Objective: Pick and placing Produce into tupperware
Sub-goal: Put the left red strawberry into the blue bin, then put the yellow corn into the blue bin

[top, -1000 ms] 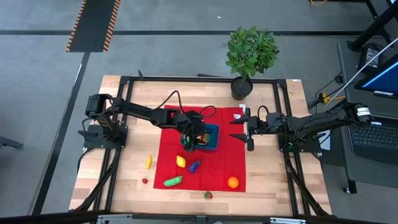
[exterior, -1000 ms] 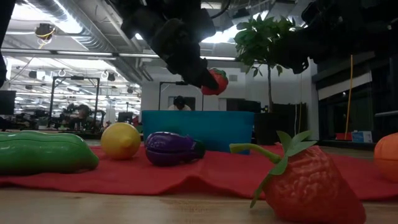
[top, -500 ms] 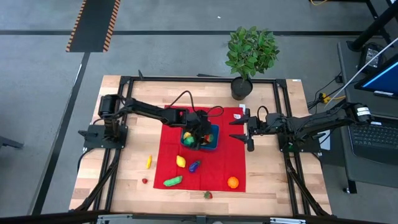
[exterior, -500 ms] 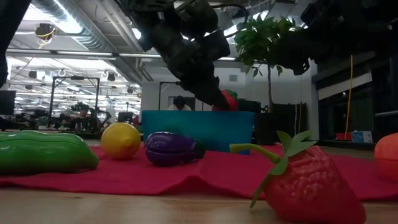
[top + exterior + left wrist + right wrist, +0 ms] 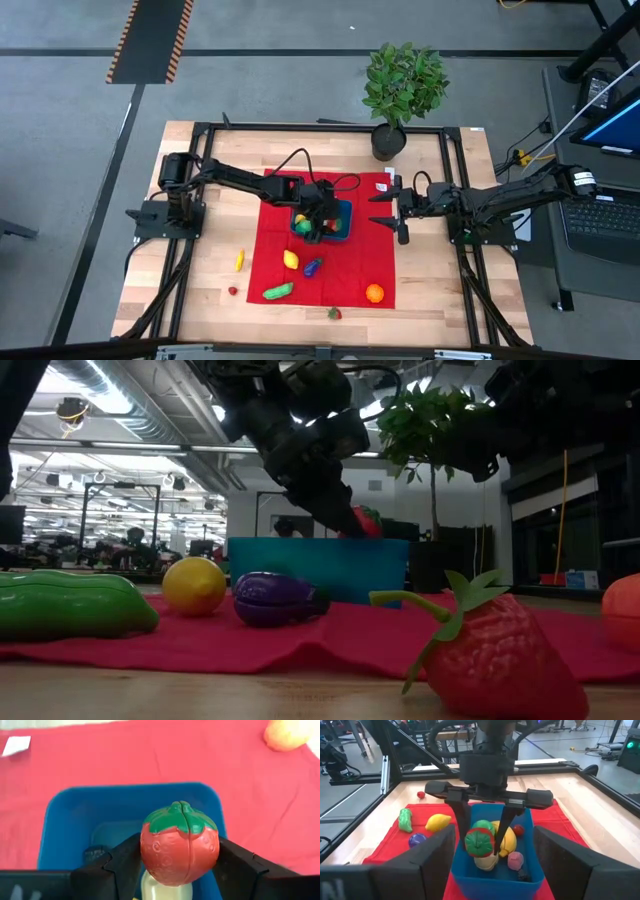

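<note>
Small red plastic strawberry with green cap (image 5: 179, 845) between left gripper (image 5: 177, 862) fingers, jaws flanking both sides, over dark teal-blue rectangular plastic container (image 5: 65, 827) holding other produce. Right gripper (image 5: 399, 211) beside container, jaws apart, empty.

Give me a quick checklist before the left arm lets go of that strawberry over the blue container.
1. Strawberry between the left gripper fingers: ok.
2. Strawberry above the tupperware opening: ok.
3. Room inside among the yellow piece and other produce: ok.
4. Fingers fully released: not yet.
5. Right gripper clear of the tupperware, waiting open beside it: ok.
</note>
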`<action>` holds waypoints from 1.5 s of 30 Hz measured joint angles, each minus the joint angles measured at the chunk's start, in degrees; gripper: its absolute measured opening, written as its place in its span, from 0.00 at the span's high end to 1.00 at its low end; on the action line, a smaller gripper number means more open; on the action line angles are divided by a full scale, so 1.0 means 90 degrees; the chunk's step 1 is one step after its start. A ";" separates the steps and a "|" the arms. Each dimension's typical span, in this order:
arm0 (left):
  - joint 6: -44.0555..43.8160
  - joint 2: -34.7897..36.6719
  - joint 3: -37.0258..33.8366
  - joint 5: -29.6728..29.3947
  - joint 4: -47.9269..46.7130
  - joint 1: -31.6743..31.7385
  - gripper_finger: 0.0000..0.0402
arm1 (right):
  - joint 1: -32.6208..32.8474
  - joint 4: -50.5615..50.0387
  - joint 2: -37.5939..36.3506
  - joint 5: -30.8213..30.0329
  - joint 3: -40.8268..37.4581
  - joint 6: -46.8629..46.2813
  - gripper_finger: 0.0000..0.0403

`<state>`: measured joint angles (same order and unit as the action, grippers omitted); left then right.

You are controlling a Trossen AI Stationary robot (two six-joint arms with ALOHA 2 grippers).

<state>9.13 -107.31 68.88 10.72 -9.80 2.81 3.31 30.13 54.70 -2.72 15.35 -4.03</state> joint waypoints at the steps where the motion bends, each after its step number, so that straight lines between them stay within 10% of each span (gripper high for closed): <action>1: 0.0000 0.0000 0.0000 -0.0001 0.0025 -0.0020 0.47 | 0.0000 -0.0003 0.0000 0.0000 0.0000 0.0000 0.34; 45: 0.0550 0.0533 -0.0073 -0.0106 0.0115 -0.0002 0.35 | 0.0039 -0.0209 0.0014 0.0001 0.0003 -0.0173 0.34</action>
<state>14.07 -102.51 68.23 9.77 -8.77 2.79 3.67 28.25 54.82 -2.71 15.38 -5.59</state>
